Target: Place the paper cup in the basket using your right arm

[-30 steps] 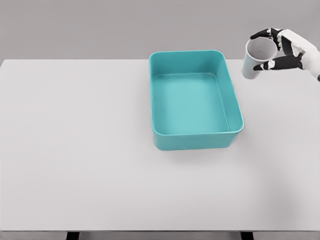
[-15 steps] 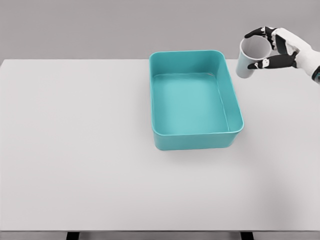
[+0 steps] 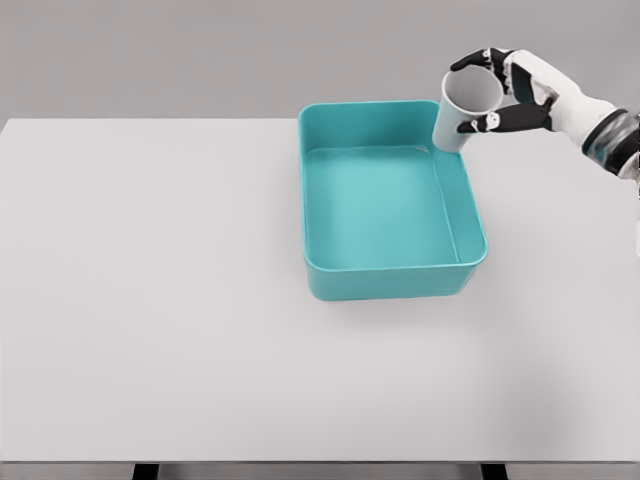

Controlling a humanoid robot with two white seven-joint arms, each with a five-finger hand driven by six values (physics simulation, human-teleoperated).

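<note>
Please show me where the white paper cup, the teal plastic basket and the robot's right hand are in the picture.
White paper cup [image 3: 462,110], head view: on its outer side wall.
Teal rectangular plastic basket [image 3: 385,280], head view: on its near outer wall.
Right hand [image 3: 520,88], head view: on the middle of the hand, beside the cup.

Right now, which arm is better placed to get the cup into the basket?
Right. The right hand already grips the paper cup, held in the air over the far right corner of the teal basket. It likely needs only a short move inward before release. The left arm is out of view.
</note>
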